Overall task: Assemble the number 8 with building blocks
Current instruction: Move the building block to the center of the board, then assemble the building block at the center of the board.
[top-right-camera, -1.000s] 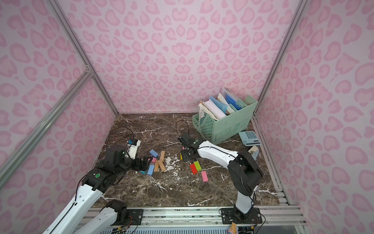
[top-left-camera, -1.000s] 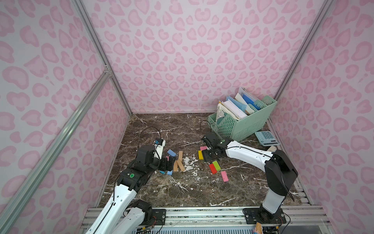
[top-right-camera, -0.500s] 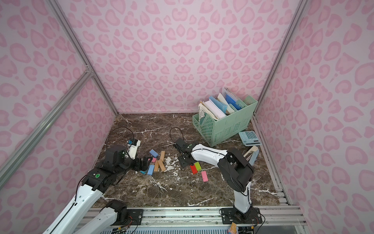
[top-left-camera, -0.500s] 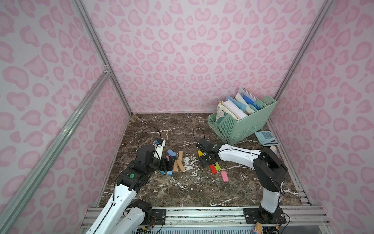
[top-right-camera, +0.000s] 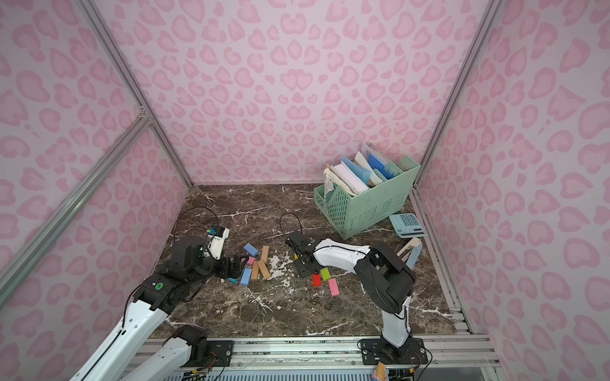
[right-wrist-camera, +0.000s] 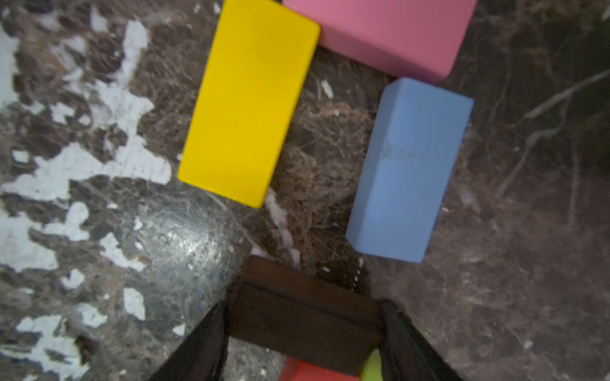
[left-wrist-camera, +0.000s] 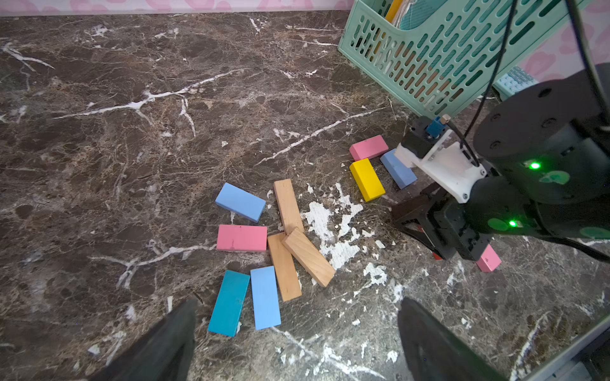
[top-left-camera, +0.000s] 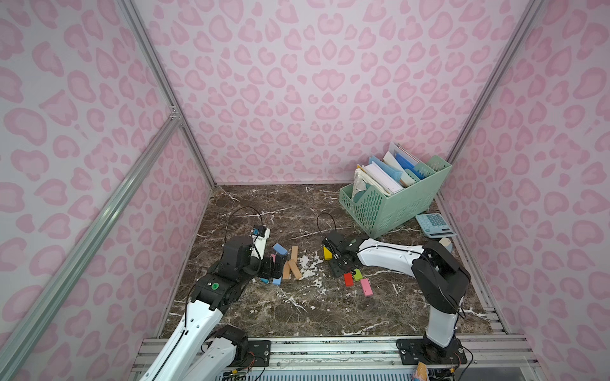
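Three bricks are down so far for the number 8 (left-wrist-camera: 368,147), mid-table in front of the mint-green file basket (top-left-camera: 396,211). A pink brick (right-wrist-camera: 389,36) lies across the far end. A yellow brick (right-wrist-camera: 247,102) and a light blue brick (right-wrist-camera: 409,171) run back from it as the two sides, bare marble between them.

And here's the right gripper (right-wrist-camera: 303,310), jaws part-way closed and pinching a dark brown brick (right-wrist-camera: 297,290) from both sides. It holds the brick at the open end of that U, between the near ends of yellow and blue. Whether the brick touches the table (top-left-camera: 297,313) or sits just above it, I can't tell. Just beside the gripper a red brick (top-left-camera: 348,279) and a green brick (top-left-camera: 357,273) lie close together, with a second pink brick (top-left-camera: 366,287) near them.

On the other side, the left gripper (left-wrist-camera: 297,310) hovers with its fingers spread as wide as they go, nothing between them. Below it is the loose pile:
- another light blue brick (left-wrist-camera: 240,202)
- a third pink brick (left-wrist-camera: 241,238)
- a teal brick (left-wrist-camera: 228,302), side by side with one more light blue brick (left-wrist-camera: 265,297)
- three tan wood bricks (left-wrist-camera: 284,265), the slanted one touching its neighbours

A calculator (top-left-camera: 435,224) sits just beside the basket, by the right wall.
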`<action>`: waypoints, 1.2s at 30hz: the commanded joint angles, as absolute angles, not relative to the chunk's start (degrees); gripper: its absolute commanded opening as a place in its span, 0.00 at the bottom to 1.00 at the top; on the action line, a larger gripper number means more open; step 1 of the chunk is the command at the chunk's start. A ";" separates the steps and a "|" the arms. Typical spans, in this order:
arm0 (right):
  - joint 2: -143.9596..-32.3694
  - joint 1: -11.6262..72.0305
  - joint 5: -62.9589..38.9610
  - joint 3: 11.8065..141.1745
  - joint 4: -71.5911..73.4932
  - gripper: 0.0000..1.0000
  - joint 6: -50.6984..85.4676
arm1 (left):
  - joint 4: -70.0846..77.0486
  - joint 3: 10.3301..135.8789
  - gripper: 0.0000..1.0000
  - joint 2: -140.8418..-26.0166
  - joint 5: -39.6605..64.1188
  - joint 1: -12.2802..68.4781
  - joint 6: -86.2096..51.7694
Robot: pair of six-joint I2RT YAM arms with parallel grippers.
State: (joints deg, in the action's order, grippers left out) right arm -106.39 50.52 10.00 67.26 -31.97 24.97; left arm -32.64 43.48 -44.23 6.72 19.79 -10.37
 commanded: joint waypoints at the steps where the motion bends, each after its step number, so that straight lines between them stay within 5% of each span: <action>1: -104.18 50.56 8.47 64.84 -33.41 0.54 26.22 | -32.24 43.42 0.98 -44.20 6.50 19.82 -10.02; 36: -112.24 48.42 7.84 74.27 -35.29 0.67 28.39 | -32.28 43.42 0.98 -44.38 6.24 19.93 -9.94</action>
State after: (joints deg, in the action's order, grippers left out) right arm -111.72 48.47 6.79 74.11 -33.30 28.29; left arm -32.64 43.48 -44.29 6.55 19.90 -10.37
